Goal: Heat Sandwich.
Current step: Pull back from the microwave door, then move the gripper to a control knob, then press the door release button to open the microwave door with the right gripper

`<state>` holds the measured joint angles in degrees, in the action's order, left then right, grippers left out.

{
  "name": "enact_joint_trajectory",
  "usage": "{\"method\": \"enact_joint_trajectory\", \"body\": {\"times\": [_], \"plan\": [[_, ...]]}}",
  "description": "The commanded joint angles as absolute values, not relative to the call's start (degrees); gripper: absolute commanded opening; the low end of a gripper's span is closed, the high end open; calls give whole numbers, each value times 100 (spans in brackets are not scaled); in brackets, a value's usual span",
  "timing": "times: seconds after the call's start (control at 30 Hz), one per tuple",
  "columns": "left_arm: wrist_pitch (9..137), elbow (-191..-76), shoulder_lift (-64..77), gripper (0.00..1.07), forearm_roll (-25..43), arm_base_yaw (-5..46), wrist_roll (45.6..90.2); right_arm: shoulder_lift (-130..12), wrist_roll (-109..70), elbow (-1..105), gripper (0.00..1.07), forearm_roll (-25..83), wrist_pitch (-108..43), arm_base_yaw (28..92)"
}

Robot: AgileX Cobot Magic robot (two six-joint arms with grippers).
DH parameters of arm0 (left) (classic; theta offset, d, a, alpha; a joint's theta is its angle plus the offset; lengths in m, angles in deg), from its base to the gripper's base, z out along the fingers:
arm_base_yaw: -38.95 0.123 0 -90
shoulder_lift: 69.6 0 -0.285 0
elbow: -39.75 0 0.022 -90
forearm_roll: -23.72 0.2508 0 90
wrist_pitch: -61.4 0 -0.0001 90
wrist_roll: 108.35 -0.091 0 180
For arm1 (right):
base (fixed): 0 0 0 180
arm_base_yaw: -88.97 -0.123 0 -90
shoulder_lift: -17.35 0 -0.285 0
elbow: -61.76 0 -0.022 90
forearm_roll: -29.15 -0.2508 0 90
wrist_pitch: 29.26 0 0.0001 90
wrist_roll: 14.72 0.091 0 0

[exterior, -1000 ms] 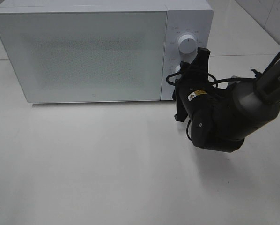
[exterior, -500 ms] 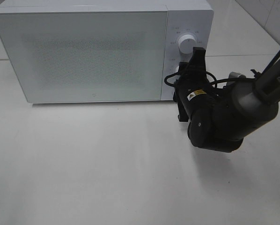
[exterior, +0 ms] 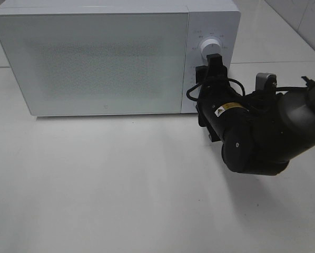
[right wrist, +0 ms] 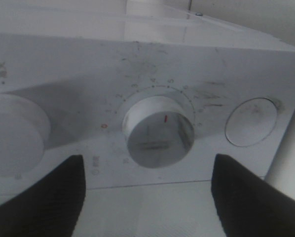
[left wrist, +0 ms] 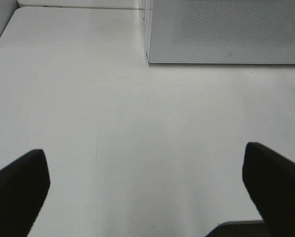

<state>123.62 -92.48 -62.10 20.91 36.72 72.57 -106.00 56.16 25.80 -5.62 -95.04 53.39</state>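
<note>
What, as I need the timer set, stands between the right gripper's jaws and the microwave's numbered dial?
Nothing visible. The numbered dial sits unobstructed ahead of the right gripper, whose open jaws stand clear of it on both sides.

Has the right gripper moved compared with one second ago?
Yes. The right gripper has shifted left in the high view: its tip stood right of the upper knob, now it is directly below it.
</note>
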Motion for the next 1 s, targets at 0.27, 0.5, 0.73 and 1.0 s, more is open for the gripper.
{"method": "enact_joint_trajectory", "body": {"times": [0.27, 0.5, 0.73, 1.0], "plan": [[12288, -9254, -6301, 100, 2046, 3678, 7280, -9626, 3948, 2075, 70, 114, -8209, 5344], [12288, -9254, -6301, 100, 2046, 3678, 7280, -8961, 2144, 2093, 70, 137, -6874, 5356], [12288, -9254, -6301, 100, 2046, 3678, 7280, -8234, 47, 2093, 70, 188, -5350, 5768], [12288, -9254, -6301, 100, 2046, 3678, 7280, -7517, -2217, 2098, 70, 217, -3453, 6359]]}}
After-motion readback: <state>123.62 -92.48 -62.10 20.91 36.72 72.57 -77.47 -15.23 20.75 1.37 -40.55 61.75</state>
